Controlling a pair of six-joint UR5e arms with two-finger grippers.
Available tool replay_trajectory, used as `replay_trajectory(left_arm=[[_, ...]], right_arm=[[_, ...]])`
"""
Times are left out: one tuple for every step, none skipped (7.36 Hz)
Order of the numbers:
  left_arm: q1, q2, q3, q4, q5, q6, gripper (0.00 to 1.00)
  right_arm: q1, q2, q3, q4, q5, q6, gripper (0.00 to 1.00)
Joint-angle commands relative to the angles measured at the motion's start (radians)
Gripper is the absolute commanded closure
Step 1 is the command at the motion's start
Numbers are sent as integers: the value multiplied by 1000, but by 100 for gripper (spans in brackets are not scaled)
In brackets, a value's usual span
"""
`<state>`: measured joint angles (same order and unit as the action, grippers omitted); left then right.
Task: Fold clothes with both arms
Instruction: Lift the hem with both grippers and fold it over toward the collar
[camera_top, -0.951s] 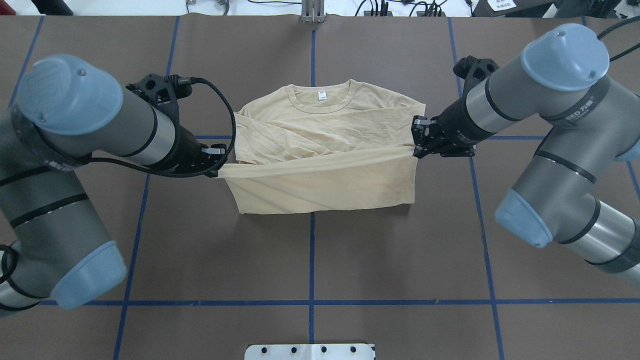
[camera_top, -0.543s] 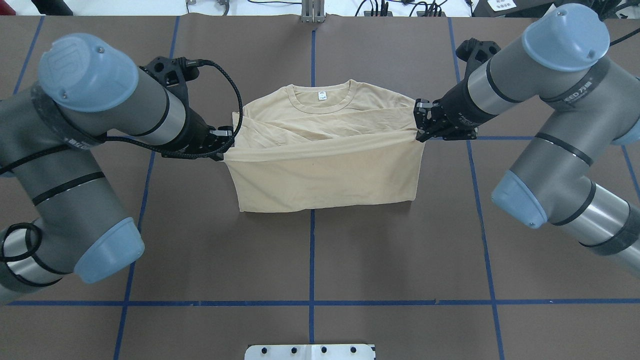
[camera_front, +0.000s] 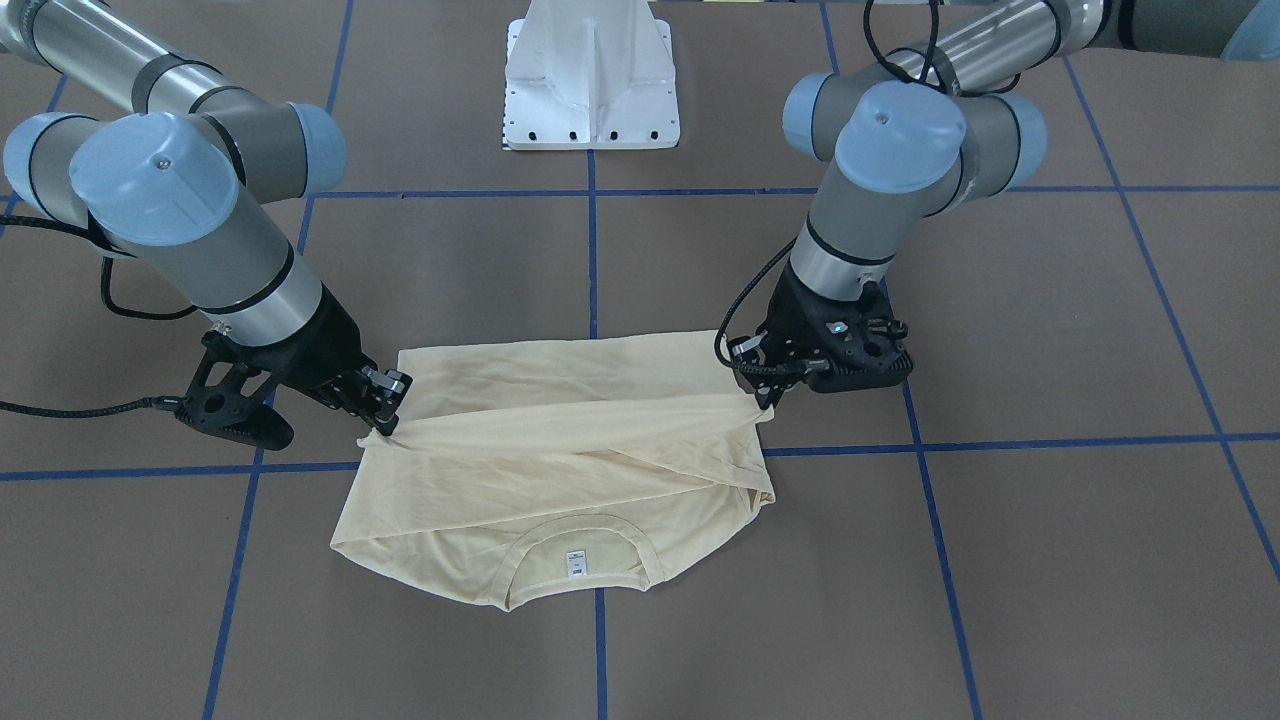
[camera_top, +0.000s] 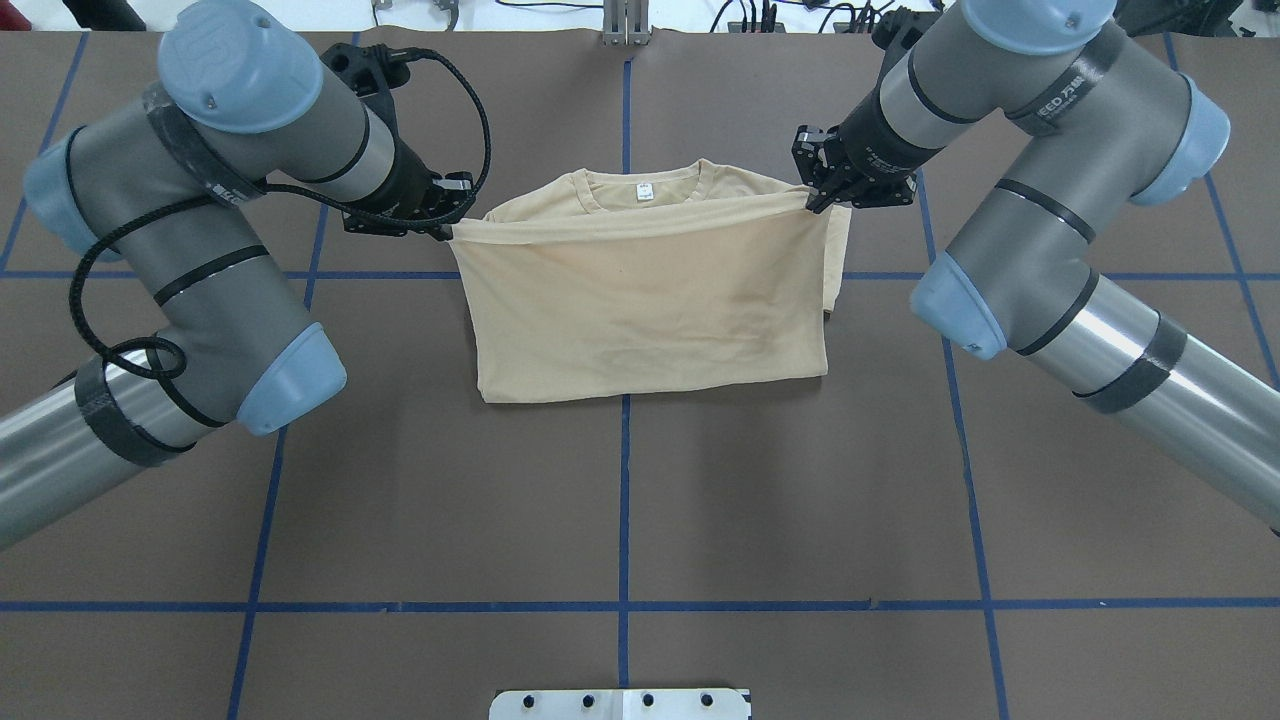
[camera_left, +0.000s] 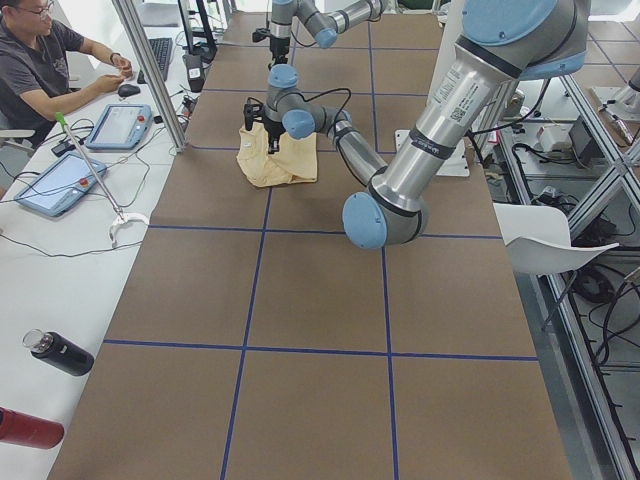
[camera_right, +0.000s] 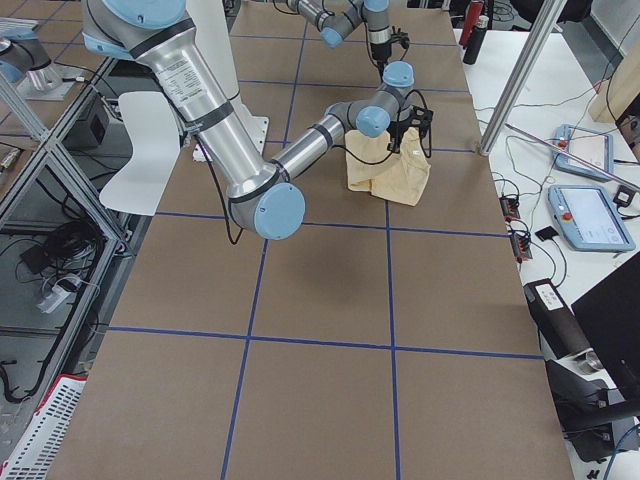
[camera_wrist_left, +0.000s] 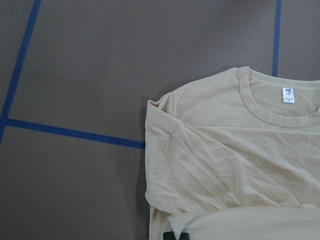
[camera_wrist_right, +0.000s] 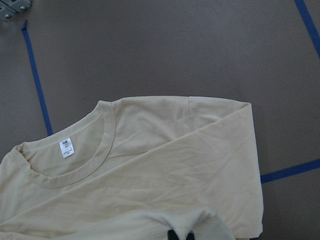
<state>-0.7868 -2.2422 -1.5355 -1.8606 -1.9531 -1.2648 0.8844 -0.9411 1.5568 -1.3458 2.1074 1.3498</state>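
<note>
As both my arms have swept away from my base over the last second, the hem (camera_top: 640, 230) I carry has come up over about the middle of the shirt (camera_top: 650, 320), still well short of its neckline (camera_top: 585, 195). My left pincer (camera_top: 452, 222) is clenched on the hem's left corner and my right pincer (camera_top: 812, 195) on its right corner, with the cloth strung taut between them. The shirt lies on the table (camera_top: 620, 500), in the middle of the far half, collar pointing away from me. The folded-over panel now reaches over only about half of the body, and much of the upper body, the neckline, the white neck tag (camera_top: 645, 191) and the shoulders show beyond it. I judge the bottom-to-top fold about half done: what remains is to carry the hem on to the shoulders, lower it and let go.

The crease on the near side runs fairly straight across. On the right, a narrow strip of the lower layer (camera_top: 842, 250) pokes out past the panel, so the layers are not quite square there. In the front-facing view the hem rides above the cloth, not yet laid. Bare table lies open to the left, the right and the near side. On the far side, beyond the collar, there is less room before the table's edge (camera_top: 500, 32), where cables and a metal bracket (camera_top: 625, 20) sit, so I would travel little farther.
</note>
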Motion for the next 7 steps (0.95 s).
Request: replay_trajectory(left_arm=[[0,-42,176,-152,0,-5,100],[0,-42,195,-158,2,-4,100],[0,-42,208,-175,3,-5,100],[1,-42,231,-201,3,-5,100],[4,-45,268,-241,5,-7,100],[4,-46,279,-252,6,-5,100],[4,-48,279,-256,9,-7,100]], right_arm=[[-1,24,-145,142,-10,0,100],[-2,30,-202,192,-12,0,100],[-7,53,-248,198,-13,-1,100],[-7,86,-292,198,-17,-1,100],[-8,94,-313,200,-18,-1,100],[-12,108,-329,200,-32,-1,100],[-15,110,-336,198,-40,-1,100]])
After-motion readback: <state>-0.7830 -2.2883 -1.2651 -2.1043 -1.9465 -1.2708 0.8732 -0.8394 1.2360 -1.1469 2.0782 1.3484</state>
